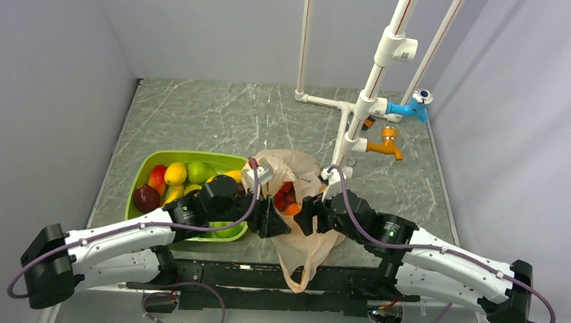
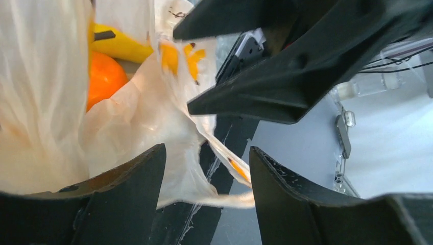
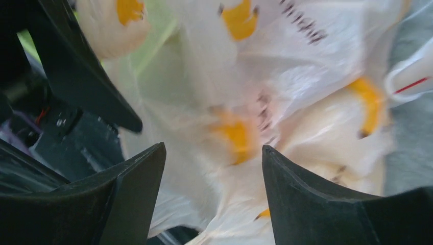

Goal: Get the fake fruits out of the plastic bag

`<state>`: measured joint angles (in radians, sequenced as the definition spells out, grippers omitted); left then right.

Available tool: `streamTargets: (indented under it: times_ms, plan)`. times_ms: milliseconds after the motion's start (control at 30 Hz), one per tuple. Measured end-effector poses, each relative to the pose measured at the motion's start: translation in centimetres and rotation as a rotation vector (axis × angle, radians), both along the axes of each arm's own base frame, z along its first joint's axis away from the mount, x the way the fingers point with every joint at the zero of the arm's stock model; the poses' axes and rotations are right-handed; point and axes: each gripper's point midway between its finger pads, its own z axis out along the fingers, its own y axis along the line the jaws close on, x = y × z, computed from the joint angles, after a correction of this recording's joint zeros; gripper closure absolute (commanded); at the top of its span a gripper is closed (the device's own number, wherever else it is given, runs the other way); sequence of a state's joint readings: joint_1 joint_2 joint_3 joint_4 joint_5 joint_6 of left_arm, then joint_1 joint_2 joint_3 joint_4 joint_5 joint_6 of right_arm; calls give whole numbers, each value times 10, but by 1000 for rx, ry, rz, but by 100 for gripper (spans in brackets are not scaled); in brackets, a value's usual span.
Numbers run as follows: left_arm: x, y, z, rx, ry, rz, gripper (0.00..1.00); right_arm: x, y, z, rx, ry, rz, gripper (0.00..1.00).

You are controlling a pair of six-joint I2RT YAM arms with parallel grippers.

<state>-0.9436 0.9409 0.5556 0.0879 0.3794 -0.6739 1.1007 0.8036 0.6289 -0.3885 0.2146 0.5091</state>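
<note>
Peach-orange plastic bag (image 1: 297,170), one, lies mid-frame on grey marble table (image 1: 218,112), red and orange fake fruits (image 1: 288,195) inside; left gripper (image 2: 207,148) and right gripper (image 3: 213,146), fingers spread, flank it beside one green tub (image 1: 185,154); grey walls (image 1: 48,79).

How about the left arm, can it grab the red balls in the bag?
Probably not yet. The red balls show through the open mouth of the plastic bag, but the left pincer sits beside the bag, with bag film hanging in front of it. It may need to come over the rim.
</note>
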Motion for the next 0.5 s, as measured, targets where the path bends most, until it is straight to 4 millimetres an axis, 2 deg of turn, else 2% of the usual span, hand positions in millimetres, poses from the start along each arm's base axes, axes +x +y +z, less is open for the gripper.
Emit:
streamTargets:
  times_ms: [133, 267, 400, 500]
  plan:
    - [-6, -14, -19, 67, 20, -7, 39, 17, -6, 18, -10, -49, -95, 14]
    - [-6, -26, -36, 137, 10, 32, 28, 29, -14, 3, -96, -66, -163, 13]
    - [4, -31, -44, 184, -7, 125, 29, 41, -25, -11, -189, -92, -243, 19]
    - [17, -29, -52, 221, -25, 199, 31, 53, -36, -23, -270, -119, -319, 32]
